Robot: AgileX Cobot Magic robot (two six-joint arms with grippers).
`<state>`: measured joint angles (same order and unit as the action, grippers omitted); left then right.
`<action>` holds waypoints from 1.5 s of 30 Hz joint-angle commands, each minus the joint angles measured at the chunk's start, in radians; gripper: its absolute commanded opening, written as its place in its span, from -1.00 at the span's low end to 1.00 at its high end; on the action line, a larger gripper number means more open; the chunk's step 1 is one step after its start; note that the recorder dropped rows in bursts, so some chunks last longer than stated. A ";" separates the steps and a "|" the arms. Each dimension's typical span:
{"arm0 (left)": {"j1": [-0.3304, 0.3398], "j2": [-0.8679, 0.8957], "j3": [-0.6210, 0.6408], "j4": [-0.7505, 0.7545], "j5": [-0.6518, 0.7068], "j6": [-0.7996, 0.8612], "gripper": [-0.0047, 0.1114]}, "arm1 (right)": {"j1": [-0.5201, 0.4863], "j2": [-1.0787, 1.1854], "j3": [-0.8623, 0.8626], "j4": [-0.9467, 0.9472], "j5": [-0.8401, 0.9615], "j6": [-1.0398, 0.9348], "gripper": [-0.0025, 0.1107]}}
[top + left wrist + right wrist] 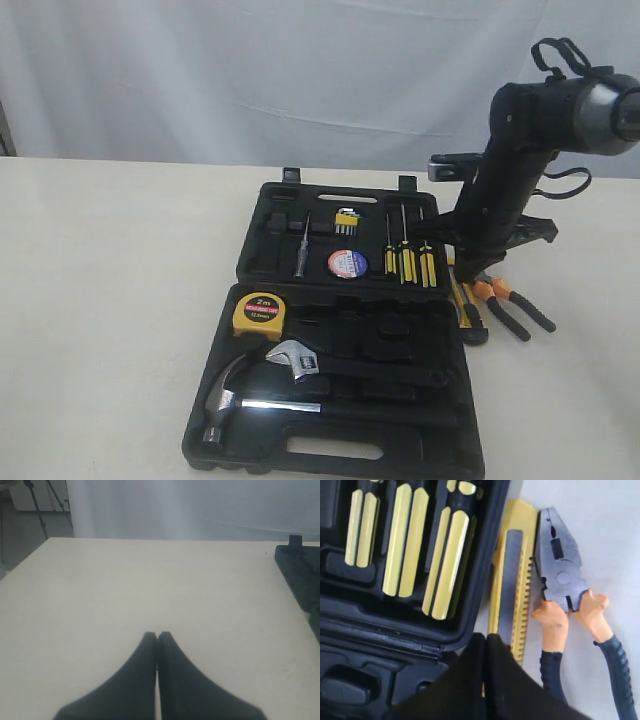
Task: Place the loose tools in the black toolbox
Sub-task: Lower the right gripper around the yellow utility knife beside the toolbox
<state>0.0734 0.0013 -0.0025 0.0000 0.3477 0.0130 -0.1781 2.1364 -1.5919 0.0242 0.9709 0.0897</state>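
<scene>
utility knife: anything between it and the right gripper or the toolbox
Nothing visible between the shut right gripper and the utility knife. Only the wall of the black toolbox stands beside the knife, to be lifted over; the pliers lie on its other side.

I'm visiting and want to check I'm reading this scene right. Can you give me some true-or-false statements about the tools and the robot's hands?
1. The yellow tape measure sits inside the black toolbox. True.
2. The pliers lie in the toolbox. False: they lie on the table beside it, next to the utility knife.
3. The right hand is shut. True.
4. The left hand holds a tool. False: it is shut and empty, above bare table.
</scene>
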 commanded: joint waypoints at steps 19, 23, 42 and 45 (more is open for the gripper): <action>-0.005 -0.001 0.003 0.000 -0.005 -0.006 -0.92 | -0.004 0.034 -0.007 -0.032 -0.013 -0.012 -0.30; -0.005 -0.001 0.003 0.000 -0.005 -0.006 -0.92 | -0.004 0.034 -0.007 -0.024 -0.015 -0.012 -0.14; -0.005 -0.001 0.003 0.000 -0.005 -0.006 -0.92 | -0.004 0.069 0.025 -0.017 -0.016 -0.010 -0.49; -0.005 -0.001 0.003 0.000 -0.005 -0.006 -0.92 | -0.004 0.078 0.025 -0.017 -0.016 -0.010 -0.49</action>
<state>0.0734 0.0013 -0.0025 0.0000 0.3477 0.0130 -0.1781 2.1765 -1.5814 0.0278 0.9540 0.0821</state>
